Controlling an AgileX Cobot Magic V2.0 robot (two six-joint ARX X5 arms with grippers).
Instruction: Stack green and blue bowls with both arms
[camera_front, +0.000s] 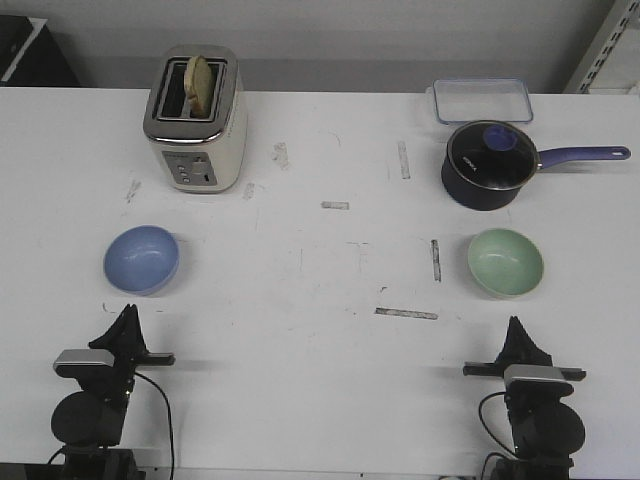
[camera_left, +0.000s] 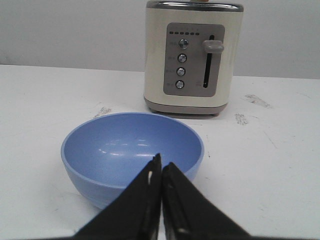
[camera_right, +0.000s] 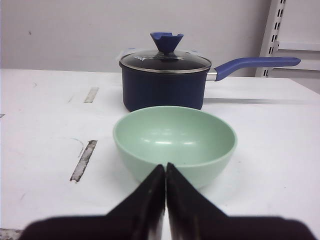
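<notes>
The periwinkle blue bowl (camera_front: 141, 259) sits upright on the white table at the left; it also shows in the left wrist view (camera_left: 120, 147). The pale mint green bowl (camera_front: 505, 262) sits upright at the right; it also shows in the right wrist view (camera_right: 175, 136). My left gripper (camera_front: 127, 316) is shut and empty, a little nearer than the blue bowl, and shows in its wrist view (camera_left: 161, 162). My right gripper (camera_front: 516, 326) is shut and empty, a little nearer than the green bowl, and shows in its wrist view (camera_right: 165, 167).
A cream toaster (camera_front: 195, 120) with toast in a slot stands at the back left. A dark navy lidded saucepan (camera_front: 490, 163) with a blue handle stands behind the green bowl. A clear lidded container (camera_front: 481, 100) lies behind the saucepan. Worn tape marks (camera_front: 405, 313) dot the table.
</notes>
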